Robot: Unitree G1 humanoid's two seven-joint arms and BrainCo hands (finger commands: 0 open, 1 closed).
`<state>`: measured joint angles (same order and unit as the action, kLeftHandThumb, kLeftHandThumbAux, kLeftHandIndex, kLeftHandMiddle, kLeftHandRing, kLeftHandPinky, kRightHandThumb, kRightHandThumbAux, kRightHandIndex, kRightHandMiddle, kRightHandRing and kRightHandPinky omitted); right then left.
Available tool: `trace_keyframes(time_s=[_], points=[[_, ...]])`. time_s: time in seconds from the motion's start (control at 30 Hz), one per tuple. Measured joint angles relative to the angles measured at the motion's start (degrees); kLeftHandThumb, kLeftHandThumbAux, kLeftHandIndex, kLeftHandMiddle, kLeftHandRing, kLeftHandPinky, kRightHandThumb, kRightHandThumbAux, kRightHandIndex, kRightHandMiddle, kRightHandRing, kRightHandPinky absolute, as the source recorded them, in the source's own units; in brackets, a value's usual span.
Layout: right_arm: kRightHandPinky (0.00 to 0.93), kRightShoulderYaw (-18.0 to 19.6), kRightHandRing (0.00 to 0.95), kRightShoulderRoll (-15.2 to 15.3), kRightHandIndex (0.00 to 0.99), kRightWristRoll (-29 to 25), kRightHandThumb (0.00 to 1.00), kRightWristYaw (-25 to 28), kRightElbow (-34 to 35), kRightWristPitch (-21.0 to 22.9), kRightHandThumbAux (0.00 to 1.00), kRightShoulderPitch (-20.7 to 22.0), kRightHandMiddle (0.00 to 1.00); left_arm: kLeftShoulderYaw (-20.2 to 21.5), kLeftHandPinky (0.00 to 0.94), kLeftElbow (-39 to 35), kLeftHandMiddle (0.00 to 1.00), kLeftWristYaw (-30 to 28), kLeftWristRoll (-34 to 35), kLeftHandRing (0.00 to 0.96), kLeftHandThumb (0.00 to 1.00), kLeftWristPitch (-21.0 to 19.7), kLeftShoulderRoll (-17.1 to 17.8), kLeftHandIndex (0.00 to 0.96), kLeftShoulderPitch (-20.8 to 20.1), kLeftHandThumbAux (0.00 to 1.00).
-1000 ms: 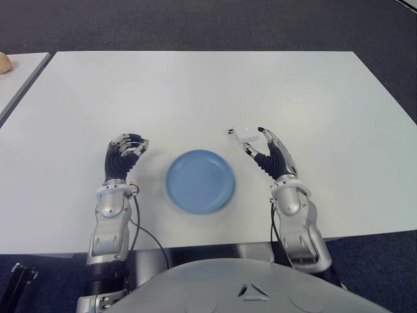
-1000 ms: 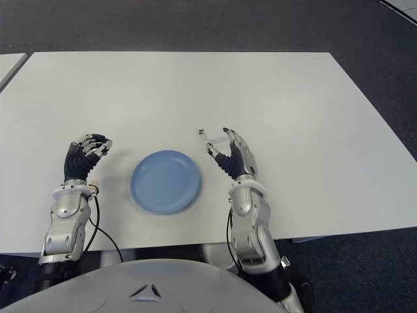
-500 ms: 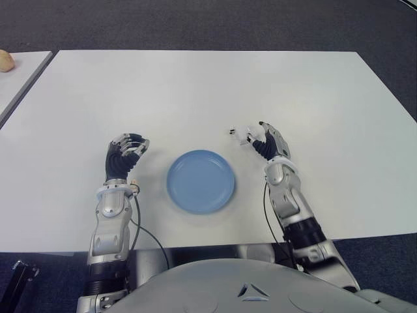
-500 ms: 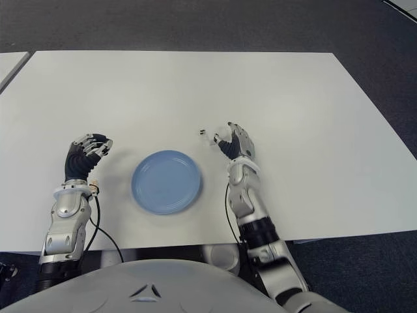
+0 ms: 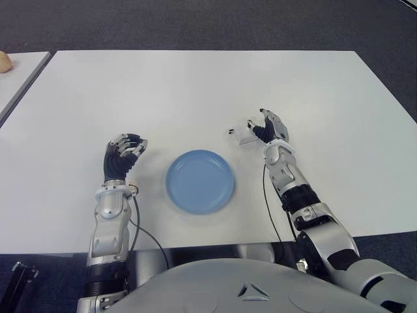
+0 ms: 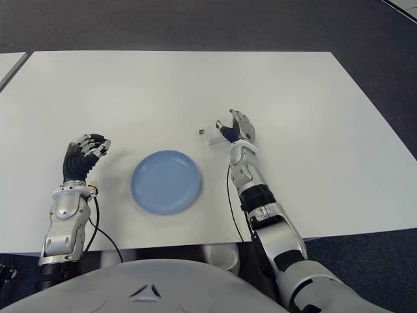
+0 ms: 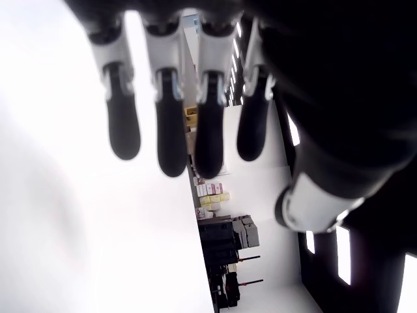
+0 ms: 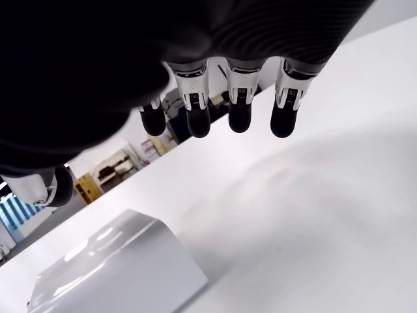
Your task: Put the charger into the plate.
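The charger (image 5: 242, 134), a small white block with prongs pointing left, lies on the white table (image 5: 195, 91) to the right of and a little beyond the round blue plate (image 5: 199, 180). The plate holds nothing. My right hand (image 5: 268, 125) is at the charger's right edge. In the right wrist view the charger (image 8: 111, 267) lies below the palm, while the fingers (image 8: 238, 107) hang spread above the table and do not close on it. My left hand (image 5: 124, 153) shows left of the plate with its fingers curled and nothing in them.
A second table's corner at the far left carries a tan object (image 5: 5, 62). Dark carpet (image 5: 215, 23) lies beyond the table's far edge. A thin black cable (image 5: 144, 231) runs from my left wrist over the near edge.
My right arm has stretched forward, bringing the hand from the near right side of the charger to right beside and over it. The charger, the plate and my left hand have stayed where they were.
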<state>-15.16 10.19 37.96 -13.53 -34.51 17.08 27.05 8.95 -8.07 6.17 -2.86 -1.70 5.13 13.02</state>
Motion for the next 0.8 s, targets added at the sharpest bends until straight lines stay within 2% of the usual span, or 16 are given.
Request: trace_keyframes(time_s=[0.1,0.3,0.43,0.63,0.8], points=[[0.0,-0.72,0.0,0.03,0.0,-0.11,0.396,-0.56,-3.4,-1.75,0.299,1.28,0.0,0.08,0.448,0.0,0.442,0.0,0.0,0.451,0.706,-0.02,0.0,0.425,0.14,0.721],[0.0,-2.27,0.0,0.12,0.0,-1.02,0.36,-2.62,-15.39,-10.05,0.359,5.61,0.0,0.25,0.441,0.01,0.437,0.0,0.0,0.446,0.706,-0.02,0.0,0.424,0.35,0.721],[0.0,-3.07,0.0,0.52,0.0,-1.46,0.328,-3.6,-20.19,-14.17,0.413,7.93,0.0,0.4,0.445,-0.02,0.434,0.0,0.01,0.445,0.706,-0.17,0.01,0.424,0.51,0.721],[0.0,-4.62,0.0,1.23,0.0,-1.61,0.298,-3.29,-24.67,-17.37,0.483,10.79,0.0,0.78,0.441,-0.46,0.433,0.0,0.03,0.444,0.707,-0.96,0.0,0.424,0.82,0.72],[0.0,-5.45,0.0,1.38,0.0,-1.75,0.281,-3.12,-26.23,-18.4,0.526,11.69,0.0,0.99,0.44,-0.71,0.434,0.0,0.04,0.445,0.707,-1.39,0.0,0.424,0.88,0.72]])
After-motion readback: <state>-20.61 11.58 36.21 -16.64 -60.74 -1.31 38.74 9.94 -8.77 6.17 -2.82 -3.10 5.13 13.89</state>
